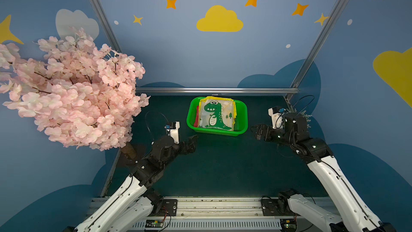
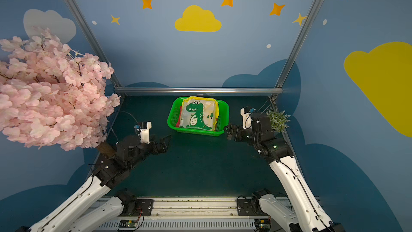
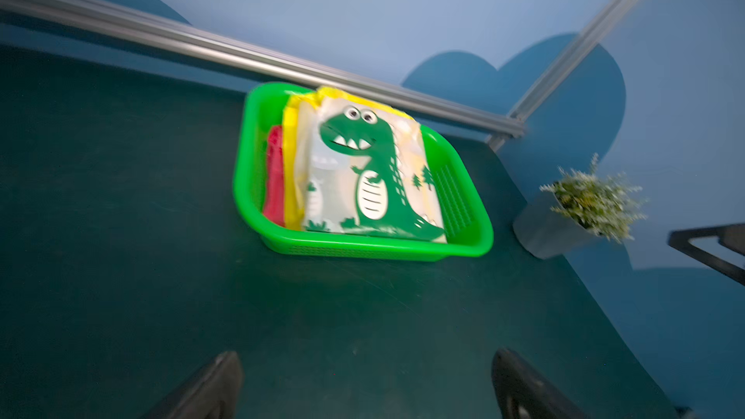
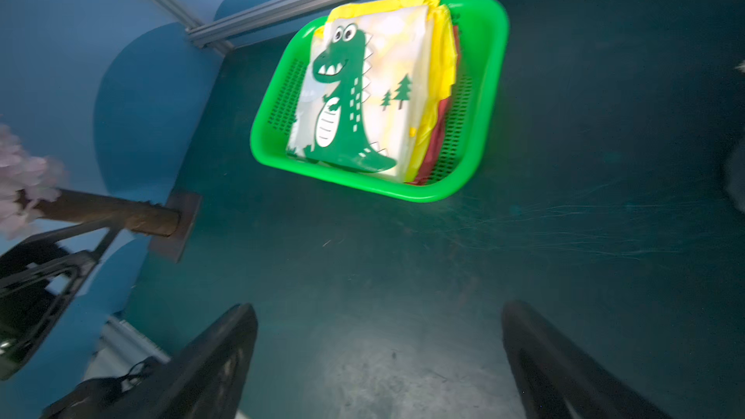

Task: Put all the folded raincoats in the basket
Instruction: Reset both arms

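tabletop (image 1: 223, 170), dark green, sits under blue cloud-painted walls (image 1: 178, 52); folded raincoat (image 1: 215, 115) lies inside the basket (image 1: 214, 132) by the back rail (image 1: 216, 90); left gripper (image 3: 365, 380) and right gripper (image 4: 379, 340) both gape wide, empty.

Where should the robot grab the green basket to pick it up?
Probably the flared rim of the bright green perforated plastic basket, on the short side nearest the right hand, coming down from above. The rim sticks out there, and the folded dinosaur-print raincoat leaves a bare gap inside for a finger.
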`<action>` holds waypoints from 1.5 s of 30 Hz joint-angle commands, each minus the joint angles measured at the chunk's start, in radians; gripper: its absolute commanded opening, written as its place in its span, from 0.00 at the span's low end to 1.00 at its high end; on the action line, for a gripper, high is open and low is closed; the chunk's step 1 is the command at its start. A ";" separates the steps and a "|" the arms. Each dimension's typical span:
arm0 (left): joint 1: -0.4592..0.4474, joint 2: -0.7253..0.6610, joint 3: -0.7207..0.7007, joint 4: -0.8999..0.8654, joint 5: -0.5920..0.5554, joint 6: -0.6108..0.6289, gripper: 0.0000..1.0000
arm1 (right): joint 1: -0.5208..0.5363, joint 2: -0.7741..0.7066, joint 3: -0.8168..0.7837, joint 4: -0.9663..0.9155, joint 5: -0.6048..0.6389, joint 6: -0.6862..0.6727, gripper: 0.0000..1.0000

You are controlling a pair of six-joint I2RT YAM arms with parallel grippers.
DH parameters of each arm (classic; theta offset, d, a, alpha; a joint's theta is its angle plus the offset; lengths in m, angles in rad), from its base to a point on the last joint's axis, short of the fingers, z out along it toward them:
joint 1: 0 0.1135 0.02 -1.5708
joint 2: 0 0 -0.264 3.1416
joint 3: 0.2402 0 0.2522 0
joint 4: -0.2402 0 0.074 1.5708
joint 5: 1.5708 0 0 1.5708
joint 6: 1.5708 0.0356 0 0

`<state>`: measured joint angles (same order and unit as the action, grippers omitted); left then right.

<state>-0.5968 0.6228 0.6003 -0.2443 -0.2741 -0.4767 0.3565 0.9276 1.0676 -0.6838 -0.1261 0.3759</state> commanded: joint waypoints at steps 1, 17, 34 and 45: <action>-0.003 -0.127 -0.090 0.089 -0.259 0.112 1.00 | -0.012 -0.015 -0.057 0.029 0.189 -0.051 0.98; 0.374 0.010 -0.340 0.429 -0.221 0.327 1.00 | -0.061 0.196 -0.253 0.421 0.459 -0.195 0.98; 0.547 0.590 -0.307 0.880 -0.074 0.392 1.00 | -0.262 0.467 -0.373 0.814 0.413 -0.314 0.98; 0.569 0.920 -0.228 1.120 0.139 0.483 1.00 | -0.284 0.533 -0.571 1.230 0.206 -0.412 0.98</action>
<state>-0.0349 1.4822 0.3653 0.7567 -0.2279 -0.0399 0.0864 1.4639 0.5343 0.3775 0.1883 0.0105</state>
